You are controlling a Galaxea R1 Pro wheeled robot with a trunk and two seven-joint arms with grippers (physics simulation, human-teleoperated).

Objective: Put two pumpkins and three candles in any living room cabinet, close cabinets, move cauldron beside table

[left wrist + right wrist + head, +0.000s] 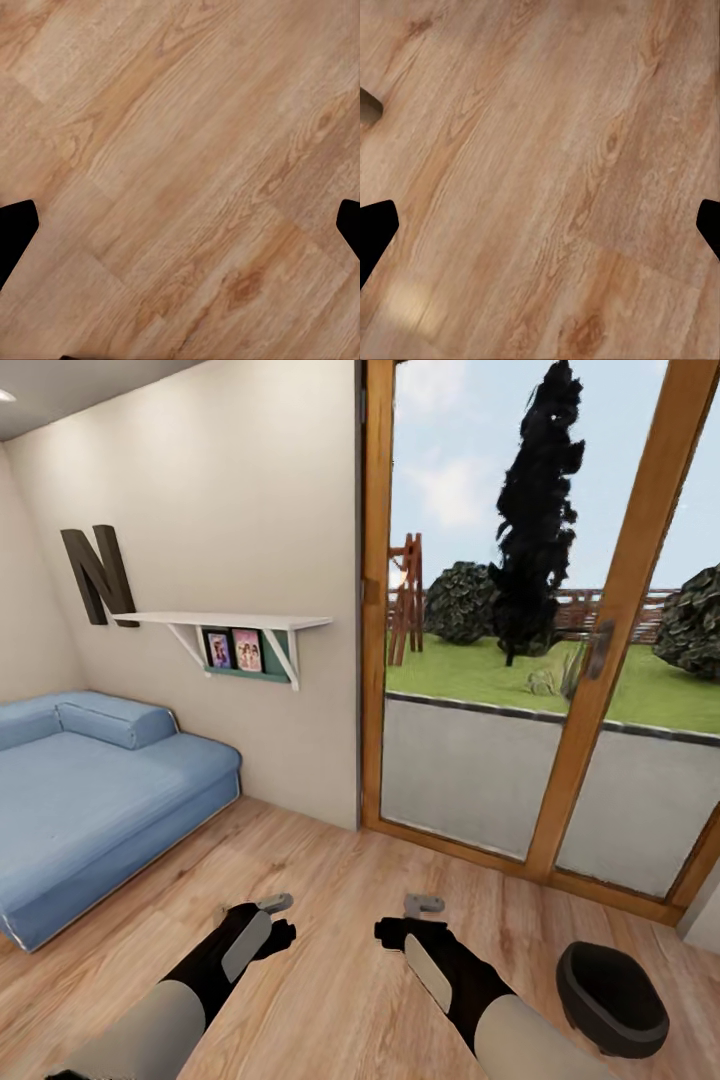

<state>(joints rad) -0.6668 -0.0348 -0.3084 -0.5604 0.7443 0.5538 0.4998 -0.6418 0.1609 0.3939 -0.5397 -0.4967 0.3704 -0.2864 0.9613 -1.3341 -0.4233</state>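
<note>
The black cauldron (611,997) sits on the wooden floor at the lower right of the head view, its wide mouth facing up and toward me. My right gripper (425,906) hangs to its left, well apart from it, and my left gripper (274,905) hangs further left. Both point down at bare floor. In the wrist views the left gripper (180,225) and the right gripper (540,225) are open, with dark fingertips (15,225) far apart and nothing between them. The pumpkins, candles, cabinet and table are out of view.
A blue sofa (90,800) fills the left side. A white wall shelf (235,622) with photos hangs above its end. A wood-framed glass door (545,660) onto a garden stands ahead and to the right. Wooden floor (340,880) lies around the arms.
</note>
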